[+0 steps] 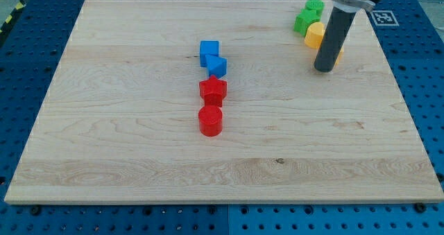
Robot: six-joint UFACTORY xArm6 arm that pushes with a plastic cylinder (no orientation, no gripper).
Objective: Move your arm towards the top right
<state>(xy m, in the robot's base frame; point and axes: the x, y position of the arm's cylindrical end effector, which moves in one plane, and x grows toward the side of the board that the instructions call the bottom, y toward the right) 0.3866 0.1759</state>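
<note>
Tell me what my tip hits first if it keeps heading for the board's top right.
Probably the yellow block, right beside my tip towards the view's top. Depth is unclear, so my tip may slip past its right side. The green blocks lie beyond.

pale grained wood board [139, 152], matt dark rod [331, 37]

Bright, even light falls from overhead on the wooden board [139, 159], with no glare. Shadows are short and soft: a faint one under the red cylinder [210, 120], another at my tip [323, 69]. Focus is sharp throughout, edges undistorted.
</note>
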